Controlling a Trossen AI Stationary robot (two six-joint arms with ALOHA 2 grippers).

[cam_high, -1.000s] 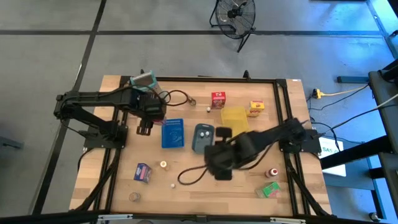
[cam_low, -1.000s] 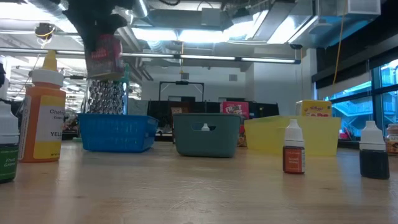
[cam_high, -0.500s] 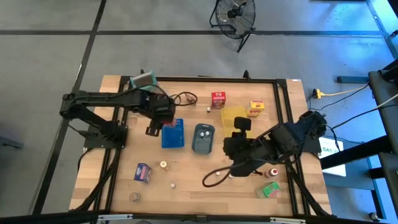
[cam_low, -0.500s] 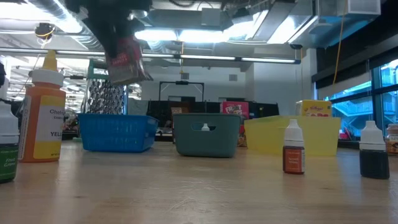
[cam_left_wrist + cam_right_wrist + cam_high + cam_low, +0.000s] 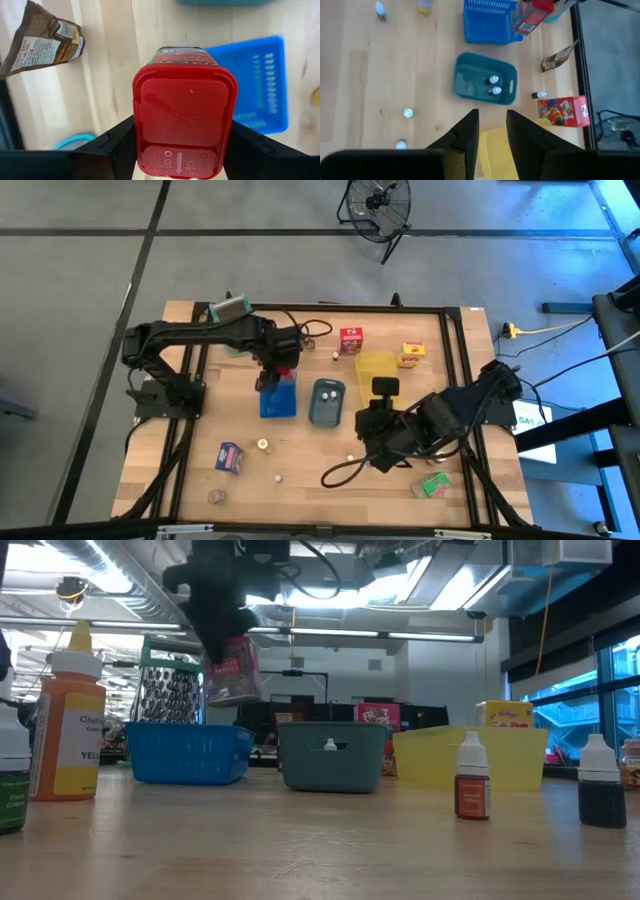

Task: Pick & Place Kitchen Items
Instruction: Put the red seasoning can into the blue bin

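The left pincer point(image 5: 279, 367) is clamped on a red-lidded container point(image 5: 184, 127), one dark finger on each side of it, and carries it in the air over the far edge of the blue tray point(image 5: 278, 397); in the low view the container point(image 5: 232, 670) hangs tilted above that tray point(image 5: 187, 752), clear of its rim. Just beyond the tray, near the bench's left back corner, stands the green-rimmed grater point(image 5: 230, 309). A brown packet point(image 5: 42, 39) lies on the bench point(image 5: 310, 450) close to the pincer. The right pincer point(image 5: 493, 131) hovers empty above the middle-right of the bench with its fingers set narrowly apart, a small gap between them. Below it the grey-blue tray point(image 5: 484, 80) holds two small white-capped bottles point(image 5: 493, 85), with the yellow tray point(image 5: 376, 366) just beside it and a red carton point(image 5: 350, 340) farther back.
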